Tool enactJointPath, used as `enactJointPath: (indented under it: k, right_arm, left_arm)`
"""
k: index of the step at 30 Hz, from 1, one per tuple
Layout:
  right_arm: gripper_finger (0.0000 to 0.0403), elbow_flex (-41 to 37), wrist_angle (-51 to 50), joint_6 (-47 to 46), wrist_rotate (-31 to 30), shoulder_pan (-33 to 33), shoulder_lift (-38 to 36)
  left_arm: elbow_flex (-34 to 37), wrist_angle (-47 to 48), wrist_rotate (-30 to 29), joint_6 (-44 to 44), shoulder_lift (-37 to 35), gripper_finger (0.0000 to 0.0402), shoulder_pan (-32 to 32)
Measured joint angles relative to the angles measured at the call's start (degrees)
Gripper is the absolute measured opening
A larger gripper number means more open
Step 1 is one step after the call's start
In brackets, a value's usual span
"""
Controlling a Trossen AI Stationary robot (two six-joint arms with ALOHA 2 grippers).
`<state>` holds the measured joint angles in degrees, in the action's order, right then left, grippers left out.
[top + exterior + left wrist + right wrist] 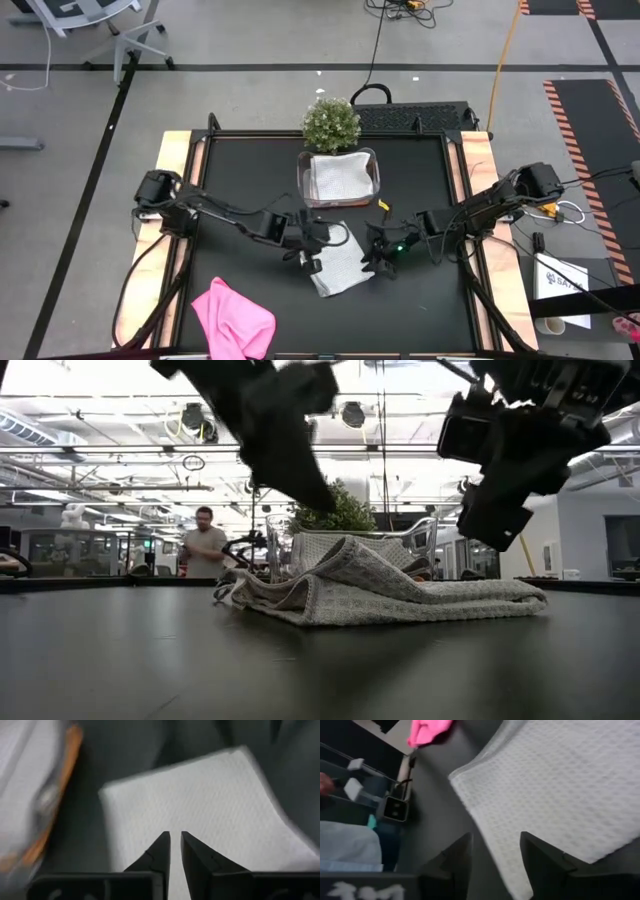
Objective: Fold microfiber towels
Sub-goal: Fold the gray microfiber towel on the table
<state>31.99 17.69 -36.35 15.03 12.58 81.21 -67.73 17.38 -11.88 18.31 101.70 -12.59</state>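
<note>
A light grey microfiber towel (340, 263) lies folded on the black table's middle; its upper layer humps up loosely (350, 560). A bright pink towel (232, 318) lies crumpled at the near left. My left gripper (175, 836) hangs just above the grey towel's left part, fingers shut but for a narrow slit, with nothing between them. My right gripper (495, 840) hangs open over the towel's right edge, clear of the cloth. In the high view the left gripper (312, 252) and the right gripper (374, 256) flank the towel.
A clear tub (372, 180) holding another grey towel stands behind the folded one, with a small green plant (331, 123) beyond it. Wooden strips (478, 170) run along the table's sides. A person (205, 542) stands in the room behind the table.
</note>
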Motion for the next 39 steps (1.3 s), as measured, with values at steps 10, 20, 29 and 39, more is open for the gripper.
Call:
enactJointPath:
  k: [10,20,29,39]
  right_arm:
    - [0.0065,-0.12,1.27,-3.54,-7.79,5.83,1.17]
    - [0.0005,0.02,6.92,-4.72,-13.47,7.05,9.36]
    - [0.0001,0.11,3.46,3.35,-8.85,5.47,13.05]
    - [0.0002,-0.01,3.7,19.8,-8.29,-3.97,11.65]
  left_arm:
    - [0.07,-0.45,10.82,-3.04,9.24,0.0047,3.15]
    - [0.03,0.26,12.26,1.61,9.87,0.0047,1.17]
    - [0.03,-0.18,14.18,14.87,9.87,0.0047,-2.43]
    - [0.05,-2.97,10.47,27.71,9.87,0.0047,-10.14]
